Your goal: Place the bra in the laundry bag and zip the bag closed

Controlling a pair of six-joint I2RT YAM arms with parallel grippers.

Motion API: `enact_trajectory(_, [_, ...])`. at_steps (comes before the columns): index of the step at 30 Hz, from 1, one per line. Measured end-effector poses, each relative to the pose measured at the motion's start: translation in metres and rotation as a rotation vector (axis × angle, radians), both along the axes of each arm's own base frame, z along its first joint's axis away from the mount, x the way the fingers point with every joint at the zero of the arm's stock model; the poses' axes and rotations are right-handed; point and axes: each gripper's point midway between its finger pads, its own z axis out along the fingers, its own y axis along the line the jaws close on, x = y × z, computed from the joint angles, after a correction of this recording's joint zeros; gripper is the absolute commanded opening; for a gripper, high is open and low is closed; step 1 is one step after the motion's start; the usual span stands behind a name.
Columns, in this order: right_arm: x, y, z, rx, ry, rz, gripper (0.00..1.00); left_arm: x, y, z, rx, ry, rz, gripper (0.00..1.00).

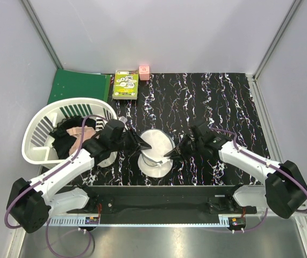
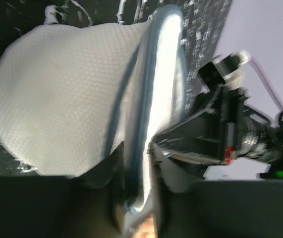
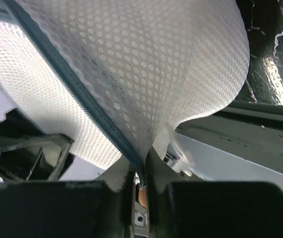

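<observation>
While weighing the risks, found the laundry bag [image 1: 156, 141] held up between both hands over the middle of the worktop [image 1: 223, 102]. Saw the left hand [image 1: 141, 146] closed narrow on the rim at one side, and the right hand [image 1: 169, 154] closed much tighter on the opposite side, directly on the dark zipper [image 3: 82, 94]. Could not tell the zipper's extent of opening from either wrist view; noted only a bright slit along the rim from the left wrist. Spotted a black garment, judged to be the bra [image 1: 61, 141], well apart from the bag, in the white basket [image 1: 35, 126], apparently touching a pale pink garment [image 1: 78, 134].

Judged the main trouble plain: both hands taken up by the bag, none free for fetching the bra. Risked, on release at either side, a collapse of the soft mesh and a mouth fallen shut. Feared also, from too hard a pull between the two grips, mesh slipping out of a hand, or the zipper dragged closed with nothing inside. Reckoned a grab in the basket liable to lift pink cloth along with the black, given such close contact.
</observation>
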Motion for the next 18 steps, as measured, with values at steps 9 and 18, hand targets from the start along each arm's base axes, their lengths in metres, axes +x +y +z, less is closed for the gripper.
enact_trajectory(9, [0.017, -0.007, 0.008, -0.009, -0.041, -0.101, 0.0, -0.008, 0.024, 0.034, 0.251, -0.155, -0.069, 0.66])
enact_trajectory(18, [0.047, -0.024, 0.021, -0.039, -0.066, -0.201, 0.0, -0.067, 0.004, 0.05, 0.39, -0.272, -0.277, 0.38])
